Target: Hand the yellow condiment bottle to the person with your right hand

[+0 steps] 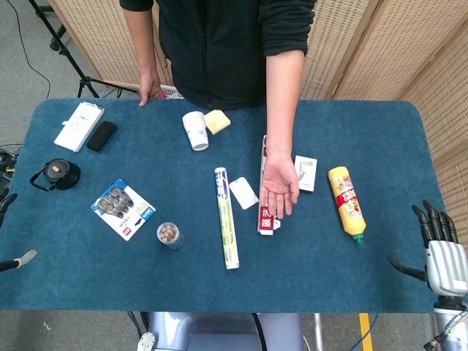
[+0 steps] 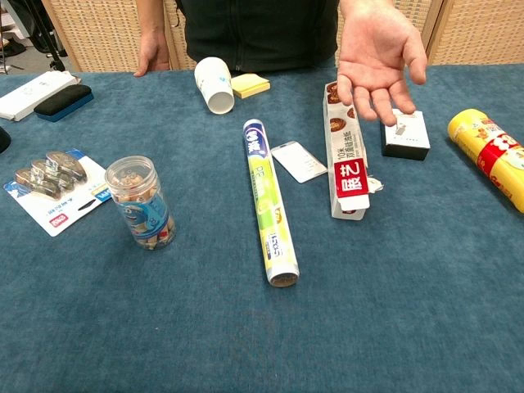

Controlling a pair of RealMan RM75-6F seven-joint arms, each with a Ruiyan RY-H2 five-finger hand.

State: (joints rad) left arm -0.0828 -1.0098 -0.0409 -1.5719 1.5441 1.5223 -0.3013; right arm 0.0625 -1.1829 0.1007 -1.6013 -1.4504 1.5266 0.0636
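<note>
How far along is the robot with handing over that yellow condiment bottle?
Nothing is done yet. The yellow condiment bottle lies untouched on the blue table. The right hand is open at the table's edge, holding nothing. The person's palm waits upturned. Reaching, gripping, lifting and handing over all remain.

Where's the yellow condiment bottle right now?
The yellow condiment bottle lies on its side at the table's right in the head view, beside the small white box, ahead of the right robot hand.
</note>
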